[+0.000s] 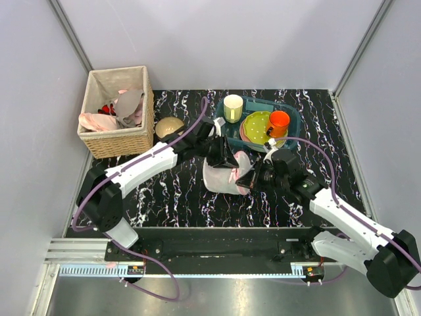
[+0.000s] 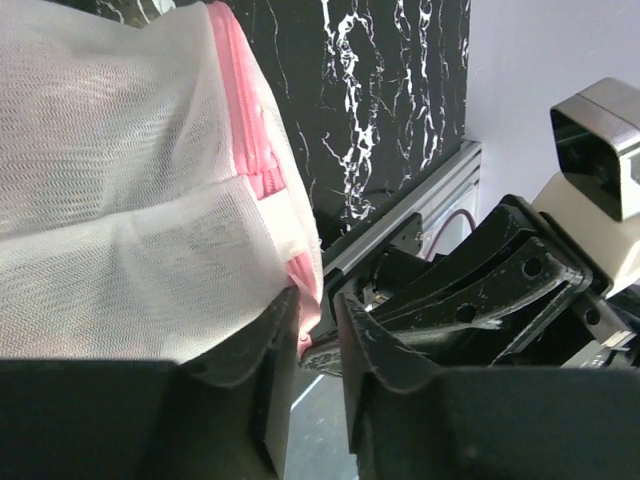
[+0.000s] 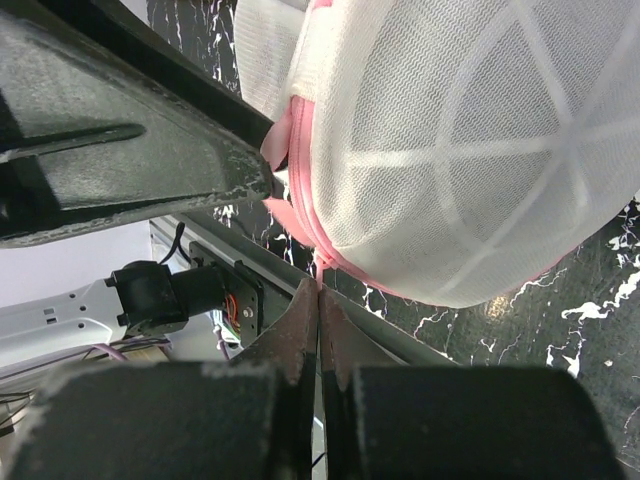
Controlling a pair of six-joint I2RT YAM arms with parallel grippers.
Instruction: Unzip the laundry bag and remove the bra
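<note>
Laundry bag (image 1: 220, 176), between left gripper (image 2: 318, 302), right gripper (image 3: 320, 290)

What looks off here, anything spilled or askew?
Nothing spilled or damaged. Only the laundry bag looks odd: it is bunched up, pinched by its pink trim between the left gripper and the right gripper. The dishes sit tidy in the blue tub.
</note>
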